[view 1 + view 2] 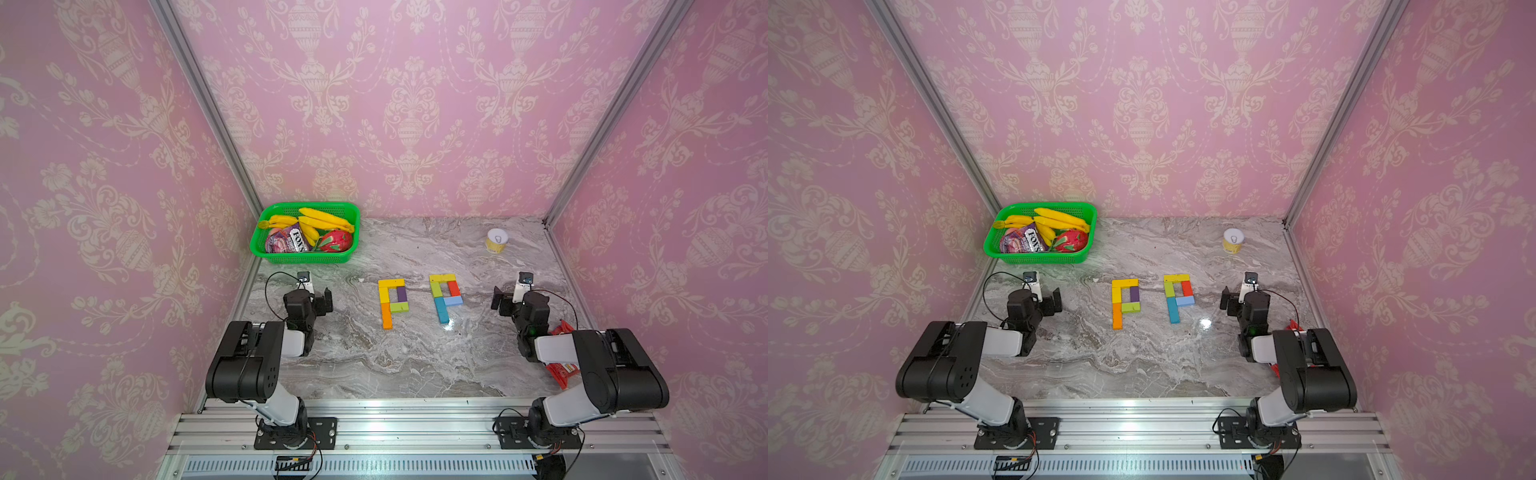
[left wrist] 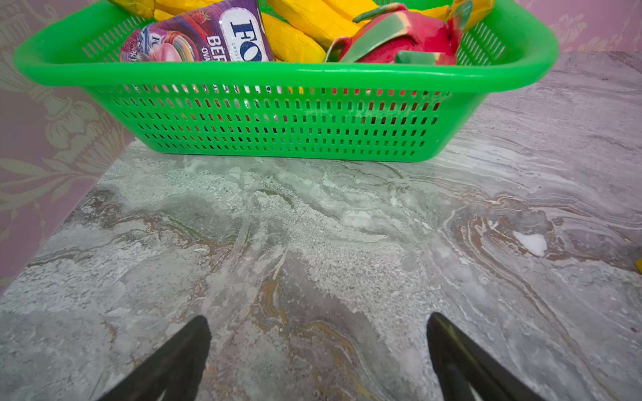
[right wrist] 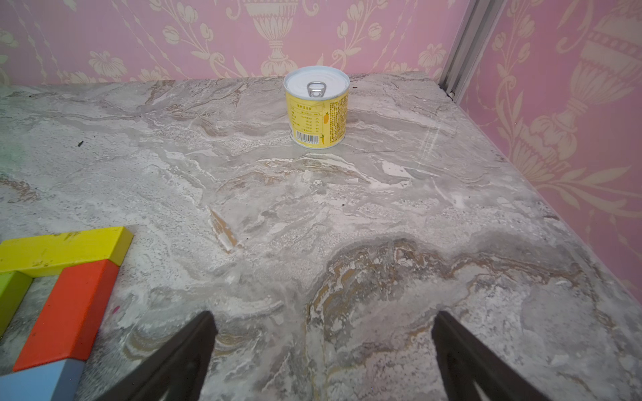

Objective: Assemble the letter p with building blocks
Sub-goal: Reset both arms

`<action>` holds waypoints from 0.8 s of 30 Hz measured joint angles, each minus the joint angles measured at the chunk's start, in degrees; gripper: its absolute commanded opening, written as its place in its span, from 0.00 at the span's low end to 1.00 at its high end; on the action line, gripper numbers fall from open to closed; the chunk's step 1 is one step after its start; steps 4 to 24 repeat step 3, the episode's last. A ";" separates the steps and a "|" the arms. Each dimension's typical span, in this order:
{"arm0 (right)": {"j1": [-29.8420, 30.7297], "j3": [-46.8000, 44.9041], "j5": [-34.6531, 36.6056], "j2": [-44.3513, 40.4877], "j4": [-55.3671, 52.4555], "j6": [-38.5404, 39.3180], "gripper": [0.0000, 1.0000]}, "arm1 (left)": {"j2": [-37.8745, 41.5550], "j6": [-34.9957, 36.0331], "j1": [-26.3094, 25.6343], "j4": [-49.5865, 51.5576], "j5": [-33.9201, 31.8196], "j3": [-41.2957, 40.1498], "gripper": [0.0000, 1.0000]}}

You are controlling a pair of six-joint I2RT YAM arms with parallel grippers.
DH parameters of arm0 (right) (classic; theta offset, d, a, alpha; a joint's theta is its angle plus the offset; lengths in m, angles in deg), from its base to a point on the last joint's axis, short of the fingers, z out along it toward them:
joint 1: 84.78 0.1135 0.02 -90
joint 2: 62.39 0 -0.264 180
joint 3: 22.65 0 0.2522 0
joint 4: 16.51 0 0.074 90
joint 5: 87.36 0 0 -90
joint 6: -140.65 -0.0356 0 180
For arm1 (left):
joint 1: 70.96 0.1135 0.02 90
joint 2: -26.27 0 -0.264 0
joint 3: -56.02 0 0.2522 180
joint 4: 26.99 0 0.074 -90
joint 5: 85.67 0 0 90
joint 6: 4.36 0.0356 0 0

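Your building blocks lie mid-frame in both top views, already laid as two P shapes. They look light, stiff and smooth, so pinch one across its narrow sides. Both the left gripper and right gripper stand spread, empty.

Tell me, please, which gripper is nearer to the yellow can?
Right. The right gripper is on the same side as the yellow can, nearer the robot; the left gripper is on the opposite side, by the green basket.
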 measured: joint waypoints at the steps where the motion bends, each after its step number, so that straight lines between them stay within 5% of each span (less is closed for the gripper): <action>1: -0.20 0.07 -0.52 0.00 0.00 0.00 1.00 | 0.00 0.00 0.00 0.00 0.00 0.00 0.99; 24: -0.52 0.20 -0.79 0.00 0.04 0.00 1.00 | 0.00 -0.02 0.00 0.00 0.00 0.00 0.99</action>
